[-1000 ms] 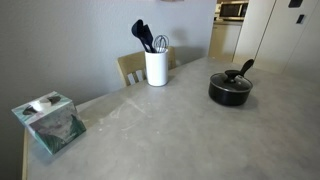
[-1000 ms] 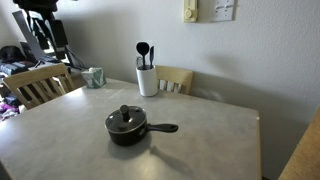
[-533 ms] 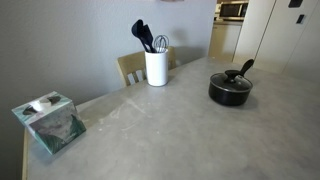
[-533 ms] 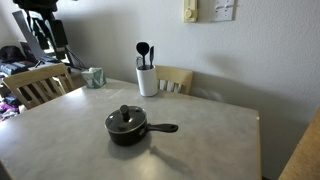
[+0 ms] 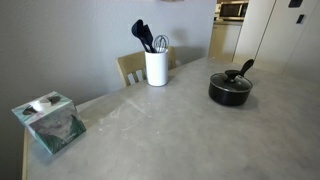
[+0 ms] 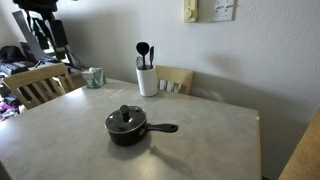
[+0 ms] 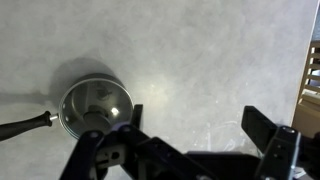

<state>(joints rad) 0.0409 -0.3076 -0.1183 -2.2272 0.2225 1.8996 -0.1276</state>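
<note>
Wrist view: gripper (image 7: 192,114) hangs above the table (image 7: 200,40), jaws spread wide, nothing between them. Pot (image 7: 95,104) sits on the table just beside the gripper's finger in this view, not touched; lid on, handle (image 7: 24,125) running off to the frame edge. In both exterior views the pot (image 5: 230,89) (image 6: 127,125) stands alone mid-table. Farther back, a white crock (image 6: 147,80) of utensils by the wall edge. Tissue box (image 5: 50,122) at the far corner, well apart.
</note>
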